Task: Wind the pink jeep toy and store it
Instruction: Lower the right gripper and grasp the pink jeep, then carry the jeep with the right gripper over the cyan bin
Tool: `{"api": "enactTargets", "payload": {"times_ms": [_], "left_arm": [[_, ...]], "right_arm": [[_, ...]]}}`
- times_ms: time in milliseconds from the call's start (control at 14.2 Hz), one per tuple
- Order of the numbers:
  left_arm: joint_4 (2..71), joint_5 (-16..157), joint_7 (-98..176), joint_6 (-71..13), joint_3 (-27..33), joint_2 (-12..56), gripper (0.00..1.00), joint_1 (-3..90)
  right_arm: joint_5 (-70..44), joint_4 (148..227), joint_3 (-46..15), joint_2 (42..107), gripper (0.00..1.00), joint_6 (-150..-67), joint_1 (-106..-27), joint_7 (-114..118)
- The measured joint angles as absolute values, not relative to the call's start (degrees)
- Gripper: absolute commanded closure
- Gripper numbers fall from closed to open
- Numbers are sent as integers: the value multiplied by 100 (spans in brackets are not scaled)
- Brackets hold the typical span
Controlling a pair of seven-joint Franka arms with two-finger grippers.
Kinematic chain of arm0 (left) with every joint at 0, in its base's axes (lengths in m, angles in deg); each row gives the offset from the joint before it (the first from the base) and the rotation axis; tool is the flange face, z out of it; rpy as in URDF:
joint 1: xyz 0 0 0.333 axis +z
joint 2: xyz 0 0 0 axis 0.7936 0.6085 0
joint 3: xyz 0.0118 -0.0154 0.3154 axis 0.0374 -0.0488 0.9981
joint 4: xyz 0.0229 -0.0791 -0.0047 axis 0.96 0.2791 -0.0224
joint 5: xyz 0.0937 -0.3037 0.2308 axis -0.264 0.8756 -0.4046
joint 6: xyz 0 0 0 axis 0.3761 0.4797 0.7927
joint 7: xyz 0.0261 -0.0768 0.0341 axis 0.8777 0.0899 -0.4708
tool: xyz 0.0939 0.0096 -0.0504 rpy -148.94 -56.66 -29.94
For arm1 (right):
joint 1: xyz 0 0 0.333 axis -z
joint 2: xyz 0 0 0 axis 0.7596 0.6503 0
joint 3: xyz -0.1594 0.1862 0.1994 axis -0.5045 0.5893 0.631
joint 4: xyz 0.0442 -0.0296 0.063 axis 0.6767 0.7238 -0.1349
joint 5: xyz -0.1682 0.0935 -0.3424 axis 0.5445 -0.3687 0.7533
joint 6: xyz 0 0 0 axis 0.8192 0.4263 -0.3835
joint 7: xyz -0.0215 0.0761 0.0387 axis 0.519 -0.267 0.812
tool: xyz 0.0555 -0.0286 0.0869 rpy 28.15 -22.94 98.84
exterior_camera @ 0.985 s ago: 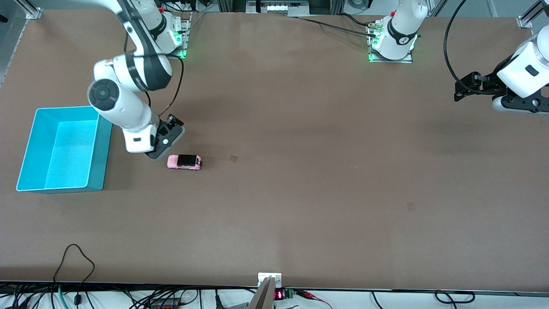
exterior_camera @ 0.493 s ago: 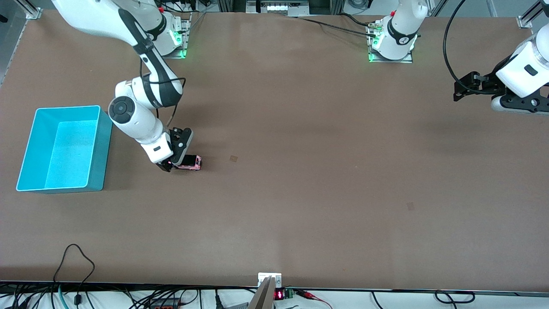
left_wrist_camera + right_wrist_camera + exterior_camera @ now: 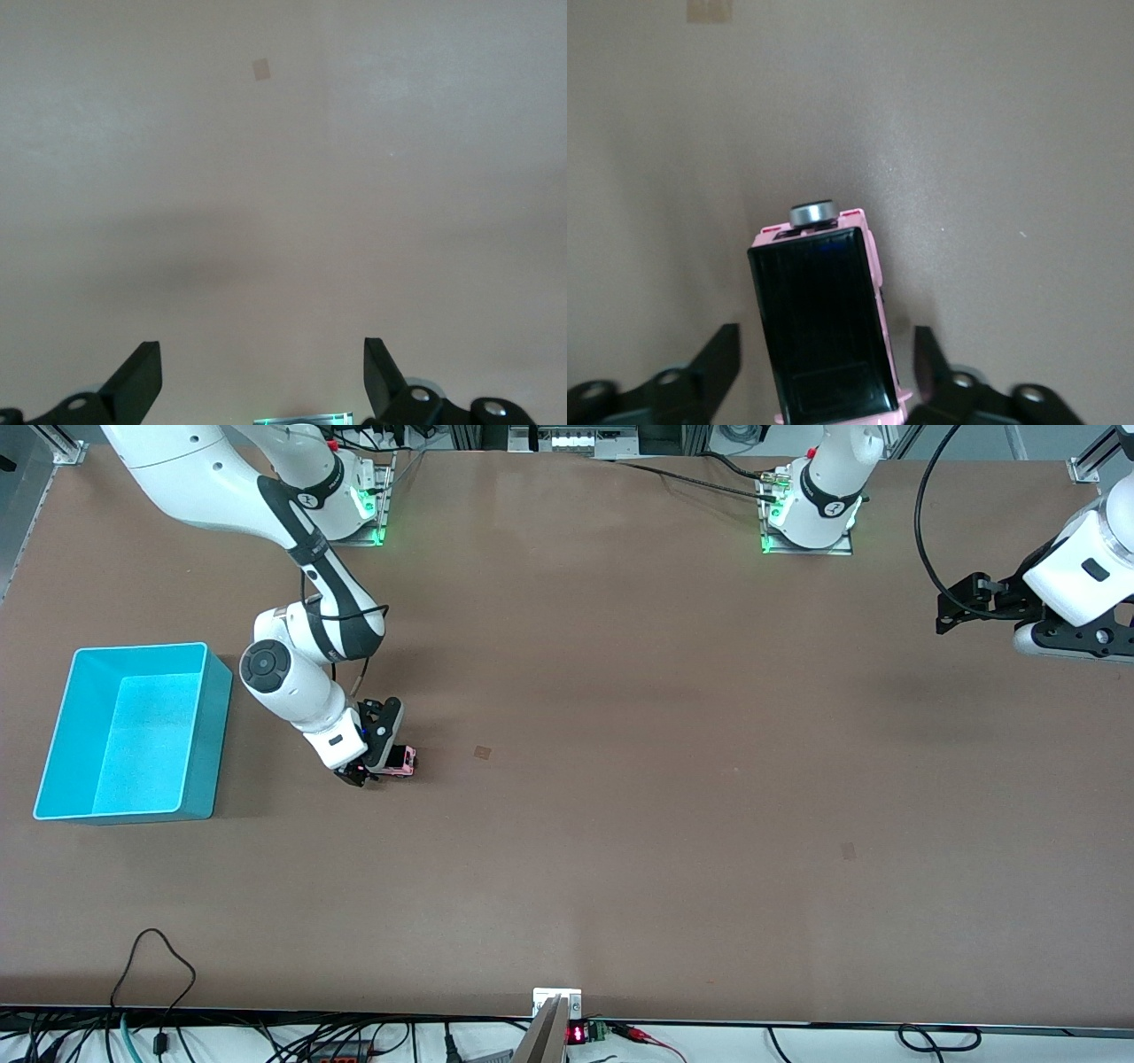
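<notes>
The pink jeep toy (image 3: 399, 760) stands on the brown table, toward the right arm's end, partly covered by my right gripper (image 3: 372, 766). In the right wrist view the jeep (image 3: 824, 328) shows its black roof and a grey spare wheel, lying between the open fingers (image 3: 718, 359), which stand apart from its sides. The cyan bin (image 3: 197, 731) stands empty beside it, closer to the table's end. My left gripper (image 3: 952, 607) is open and empty, waiting high over the left arm's end; its fingers (image 3: 137, 376) show over bare table.
A small square mark (image 3: 482, 752) is on the table beside the jeep. Another faint mark (image 3: 848, 851) lies nearer the front camera toward the left arm's end. Cables (image 3: 159, 965) hang at the front edge.
My right gripper has come down over the jeep, and its open fingers now straddle the toy. The jeep and the left arm have not moved.
</notes>
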State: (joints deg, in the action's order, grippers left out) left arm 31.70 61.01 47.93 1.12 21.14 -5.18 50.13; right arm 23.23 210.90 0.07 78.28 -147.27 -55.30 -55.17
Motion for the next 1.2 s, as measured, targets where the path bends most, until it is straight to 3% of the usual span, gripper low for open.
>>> {"api": "enactTargets", "payload": {"times_ms": [70, 493, 915, 1196], "left_arm": [[3170, 6101, 4793, 112, 2112, -518, 0, 5013], [3170, 6101, 4793, 112, 2109, -518, 0, 5011], [3156, 6101, 4793, 112, 2075, -518, 0, 5000], [3120, 6101, 4793, 112, 2053, -518, 0, 4997]], "right_arm": [[2323, 21090, 7, 7827, 100, -14729, -5525, -5555], [2320, 21044, 6, 7616, 100, -14452, -5499, -5486], [2319, 21007, -52, 6388, 100, -12974, -5185, -3872], [2319, 21033, -236, 5825, 100, -12507, -4739, -2777]]}}
